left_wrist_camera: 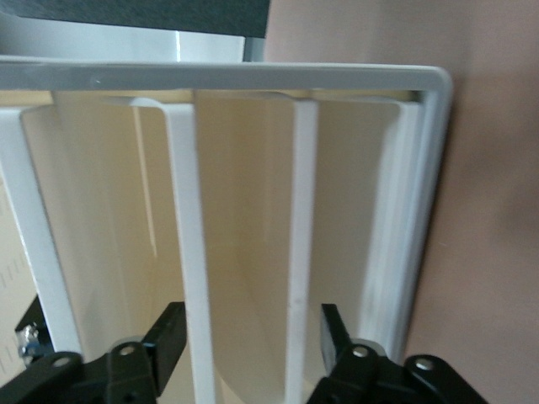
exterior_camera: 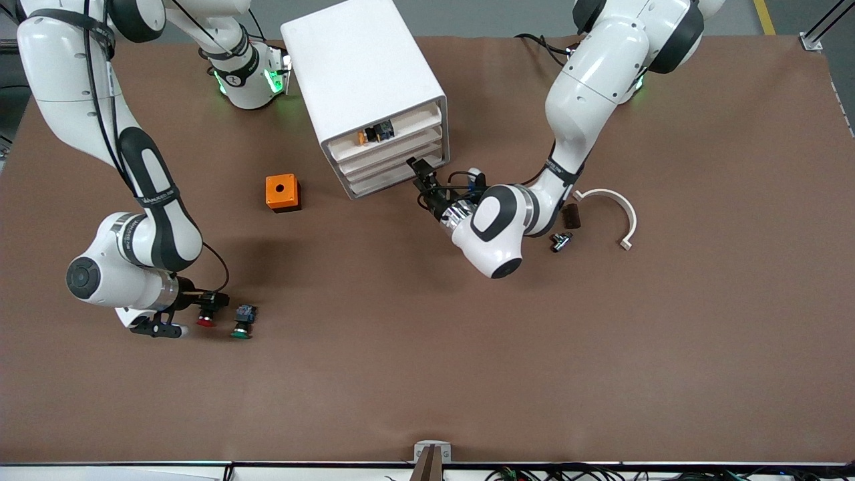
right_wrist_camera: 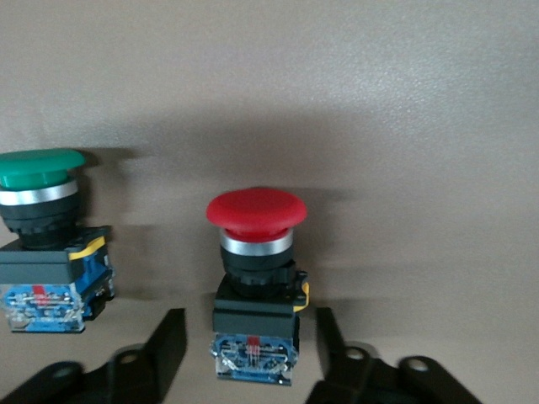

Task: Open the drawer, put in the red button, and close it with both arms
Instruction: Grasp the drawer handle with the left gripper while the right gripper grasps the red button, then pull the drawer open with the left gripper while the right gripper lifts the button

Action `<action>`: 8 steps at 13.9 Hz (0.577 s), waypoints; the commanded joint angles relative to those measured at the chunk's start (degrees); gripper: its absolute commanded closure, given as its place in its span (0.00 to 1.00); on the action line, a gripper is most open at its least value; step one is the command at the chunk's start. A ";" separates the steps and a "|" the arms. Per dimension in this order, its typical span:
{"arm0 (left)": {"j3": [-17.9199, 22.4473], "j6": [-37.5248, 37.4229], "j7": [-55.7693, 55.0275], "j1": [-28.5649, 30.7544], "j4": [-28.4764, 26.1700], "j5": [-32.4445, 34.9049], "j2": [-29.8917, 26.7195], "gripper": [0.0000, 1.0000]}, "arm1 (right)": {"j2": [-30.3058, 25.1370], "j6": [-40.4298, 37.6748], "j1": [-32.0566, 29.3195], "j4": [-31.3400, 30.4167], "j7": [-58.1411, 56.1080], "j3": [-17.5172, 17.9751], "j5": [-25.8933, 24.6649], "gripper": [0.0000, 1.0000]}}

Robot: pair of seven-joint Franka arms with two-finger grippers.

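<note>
The white cabinet (exterior_camera: 364,73) stands near the robots' bases, with the drawer (exterior_camera: 387,145) second from its top. My left gripper (exterior_camera: 415,167) is at the drawer fronts, at their end toward the left arm. In the left wrist view it (left_wrist_camera: 250,332) is open, with two white drawer edges (left_wrist_camera: 189,252) between its fingers. I cannot tell which drawers these are. The red button (exterior_camera: 206,321) lies on the table near the front camera, toward the right arm's end. My right gripper (right_wrist_camera: 250,337) is open around its black and blue body (right_wrist_camera: 255,332), with a gap on each side.
A green button (exterior_camera: 242,325) lies close beside the red one. An orange box (exterior_camera: 282,192) sits beside the cabinet. The top drawer holds small parts (exterior_camera: 375,133). Under the left arm lie a white curved piece (exterior_camera: 628,208), a dark block (exterior_camera: 571,216) and a small metal part (exterior_camera: 560,242).
</note>
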 commanded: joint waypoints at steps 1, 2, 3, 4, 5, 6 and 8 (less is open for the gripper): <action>0.35 -1.91 -2.25 -2.02 0.56 -1.51 0.03 0.34 | -1.16 -0.31 0.72 -0.66 -0.58 -0.06 0.79 0.67; 0.26 -2.70 -2.95 -2.81 0.56 -1.51 0.12 0.34 | -1.25 -0.31 0.90 -0.49 -0.58 -0.06 0.62 0.77; 0.26 -2.88 -3.04 -3.34 0.56 -2.21 0.12 0.37 | -1.25 0.04 0.55 -0.31 -0.75 -0.06 0.53 0.82; 0.26 -2.88 -3.13 -3.95 0.48 -2.82 0.12 0.47 | -1.34 0.05 0.37 0.04 -1.01 -0.06 0.44 0.87; 0.26 -2.80 -3.31 -4.57 0.56 -3.09 0.12 0.56 | -1.51 -0.04 0.46 0.65 -1.80 -0.14 0.44 0.94; 0.35 -2.88 -4.18 -4.57 0.56 -3.09 0.12 0.71 | -1.60 -0.13 0.55 1.01 -2.50 -0.06 0.44 0.97; 0.70 -2.88 -4.28 -3.44 0.74 -3.01 0.12 0.93 | -3.61 -0.92 0.81 1.97 -2.51 -0.14 0.35 0.99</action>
